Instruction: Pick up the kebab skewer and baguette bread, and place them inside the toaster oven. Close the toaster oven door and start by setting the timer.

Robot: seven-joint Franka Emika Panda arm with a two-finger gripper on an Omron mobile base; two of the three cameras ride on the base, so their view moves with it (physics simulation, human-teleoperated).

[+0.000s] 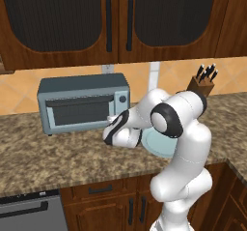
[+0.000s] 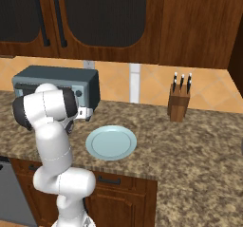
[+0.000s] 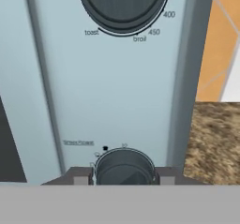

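Note:
The grey-blue toaster oven [image 1: 82,87] [image 2: 52,76] stands on the counter against the wall, and its door [image 1: 79,110] is closed. In the hand view my gripper [image 3: 123,176] is right at the oven's right panel. Its two fingertips [image 3: 80,176] press against both sides of the lower round knob [image 3: 124,164]. Above that knob sits the bigger temperature dial [image 3: 123,3], marked toast and broil. From the right base view my hand [image 2: 85,112] reaches the oven's right front corner. The kebab skewer and the baguette bread are out of view.
A pale blue plate [image 1: 157,145] [image 2: 111,142] lies bare on the granite counter just right of the oven, under my arm. A knife block [image 1: 201,85] [image 2: 179,105] stands further right by the wall. Dark cabinets hang overhead.

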